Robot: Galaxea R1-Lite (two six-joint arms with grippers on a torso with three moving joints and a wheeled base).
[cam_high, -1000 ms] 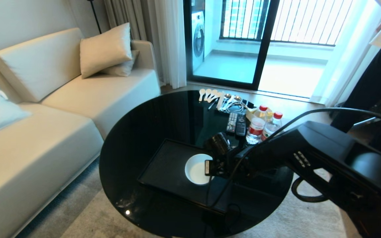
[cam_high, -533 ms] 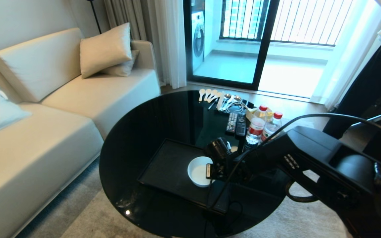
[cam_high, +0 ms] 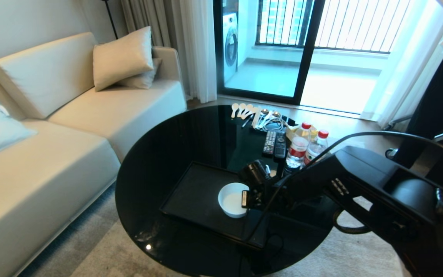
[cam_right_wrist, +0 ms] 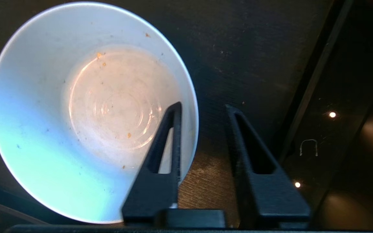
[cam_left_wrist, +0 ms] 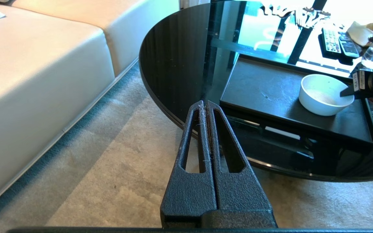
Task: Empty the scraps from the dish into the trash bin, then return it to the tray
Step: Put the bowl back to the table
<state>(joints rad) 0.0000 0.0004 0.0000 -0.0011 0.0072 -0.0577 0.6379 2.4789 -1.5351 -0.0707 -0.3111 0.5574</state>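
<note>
- Dish [cam_high: 232,199] is found upright on the tray [cam_high: 194,196], towards its right side, emptied but for a few orange specks
- Right gripper [cam_right_wrist: 202,110] is seen with jaws spread and straddling the dish's near rim: one finger [cam_right_wrist: 167,129] inside the bowl, the other outside over the tray; neither is seen pressing the wall
- Dish is judged released; a straight lift up off the rim is called for, lest the inner finger drag the dish
- Left gripper [cam_left_wrist: 205,106] is seen pressed together, parked off the table [cam_high: 160,154] edge, well apart from the dish
- Trash bin is not in view
</note>
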